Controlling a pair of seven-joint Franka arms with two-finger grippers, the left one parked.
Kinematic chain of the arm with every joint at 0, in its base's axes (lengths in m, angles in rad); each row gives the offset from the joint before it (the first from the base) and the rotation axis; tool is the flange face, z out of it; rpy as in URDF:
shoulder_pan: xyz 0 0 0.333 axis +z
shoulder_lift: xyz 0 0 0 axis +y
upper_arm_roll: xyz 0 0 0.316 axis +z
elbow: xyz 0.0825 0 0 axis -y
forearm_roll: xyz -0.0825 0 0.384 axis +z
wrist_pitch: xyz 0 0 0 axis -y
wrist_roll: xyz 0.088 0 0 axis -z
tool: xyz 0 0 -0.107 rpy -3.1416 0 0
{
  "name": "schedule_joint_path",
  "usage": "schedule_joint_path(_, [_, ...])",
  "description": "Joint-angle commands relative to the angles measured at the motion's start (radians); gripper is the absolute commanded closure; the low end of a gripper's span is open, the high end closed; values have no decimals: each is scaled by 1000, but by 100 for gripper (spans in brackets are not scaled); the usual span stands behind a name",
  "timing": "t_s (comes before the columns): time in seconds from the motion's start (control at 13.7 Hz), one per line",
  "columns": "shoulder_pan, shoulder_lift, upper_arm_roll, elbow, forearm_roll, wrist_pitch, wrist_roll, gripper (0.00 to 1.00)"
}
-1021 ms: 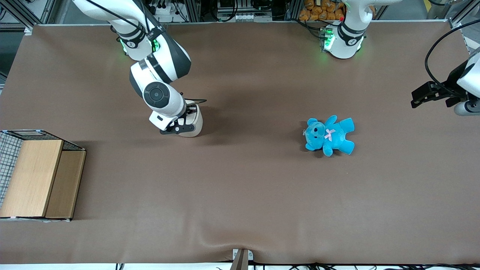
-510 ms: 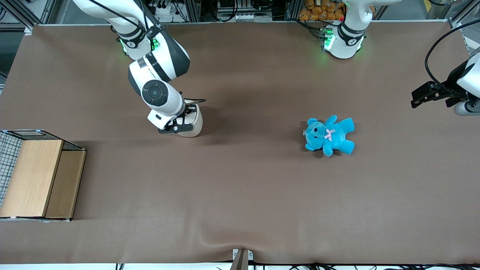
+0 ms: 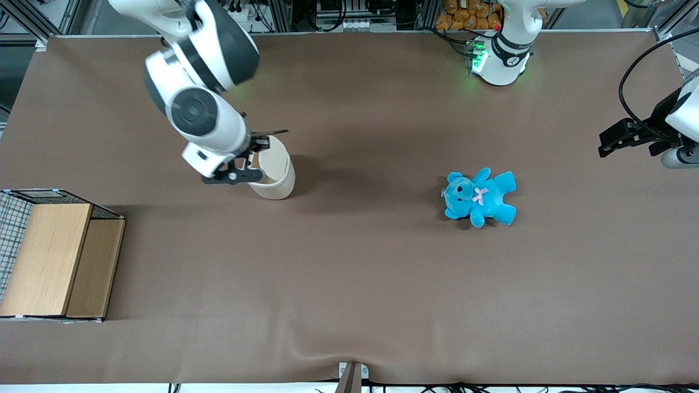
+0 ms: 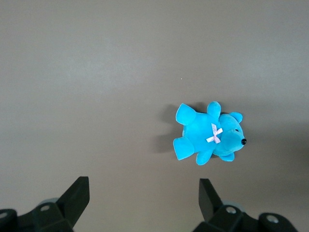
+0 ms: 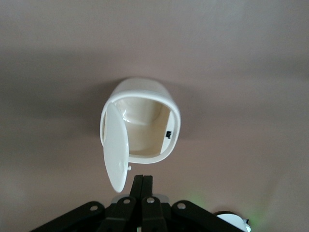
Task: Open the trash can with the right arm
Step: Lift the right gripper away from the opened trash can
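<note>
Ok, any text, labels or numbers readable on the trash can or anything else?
None readable.
Trash can: a small dark mark on its inner wall, too small to read.
Teddy bear: no text, only a pink bow.
Gripper, fingers together, above the open can: no marking.

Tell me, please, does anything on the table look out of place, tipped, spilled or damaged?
Nothing stands out. The trash can stands upright, its lid swung open, the gripper shut above it. The blue teddy bear lies flat toward the parked arm's end.
</note>
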Motion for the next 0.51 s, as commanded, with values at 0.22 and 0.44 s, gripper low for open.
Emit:
schedule_joint_path(0.22, [-28,-86,-174,77,6,-26,-125,0])
schedule_joint_path(0.44, [-26,-170,-276,69,6,-27,-218,0])
